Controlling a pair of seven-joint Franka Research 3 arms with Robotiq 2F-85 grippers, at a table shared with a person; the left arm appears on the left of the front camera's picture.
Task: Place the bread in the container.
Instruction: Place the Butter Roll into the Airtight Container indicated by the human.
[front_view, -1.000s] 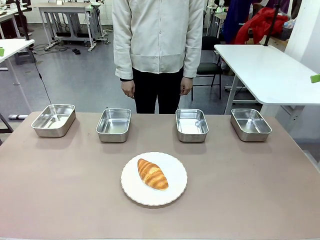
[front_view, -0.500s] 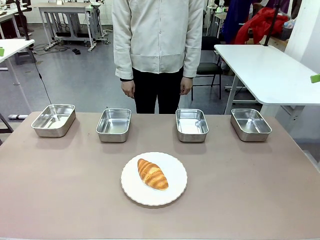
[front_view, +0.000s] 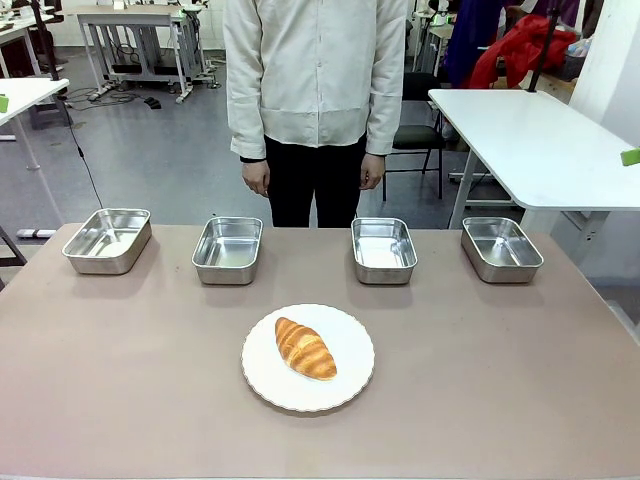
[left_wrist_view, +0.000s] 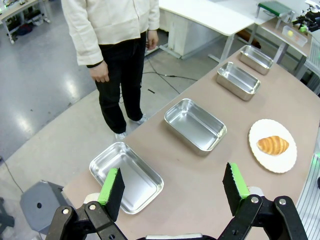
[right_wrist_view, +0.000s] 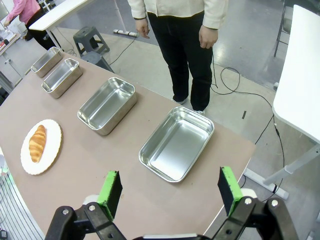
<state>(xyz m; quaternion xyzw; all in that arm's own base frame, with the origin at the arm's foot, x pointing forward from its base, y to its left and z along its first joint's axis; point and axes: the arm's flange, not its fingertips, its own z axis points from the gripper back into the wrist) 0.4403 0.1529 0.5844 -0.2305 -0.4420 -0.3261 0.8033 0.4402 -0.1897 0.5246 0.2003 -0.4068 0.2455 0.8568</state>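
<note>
Front view: a golden-brown, ridged croissant lies diagonally on a round white scalloped plate near the middle of the brown surface. Four shallow rectangular stainless-steel trays with rolled rims stand in a row along the far edge, well apart from the plate:

- far-left tray
- inner-left tray
- inner-right tray
- far-right tray

Each tray shows bare metal inside, and the croissant is in none of them. It cannot be told which tray is the intended one. A person in a cream jacket stands behind the row, arms hanging at the sides.

Left wrist view: the left hand is spread wide, its green pads well apart with nothing between them. It hangs above the end of the surface nearest the far-left tray.

Right wrist view: the right hand is likewise spread wide and holds nothing. It hangs above the opposite end, nearest the far-right tray.
</note>
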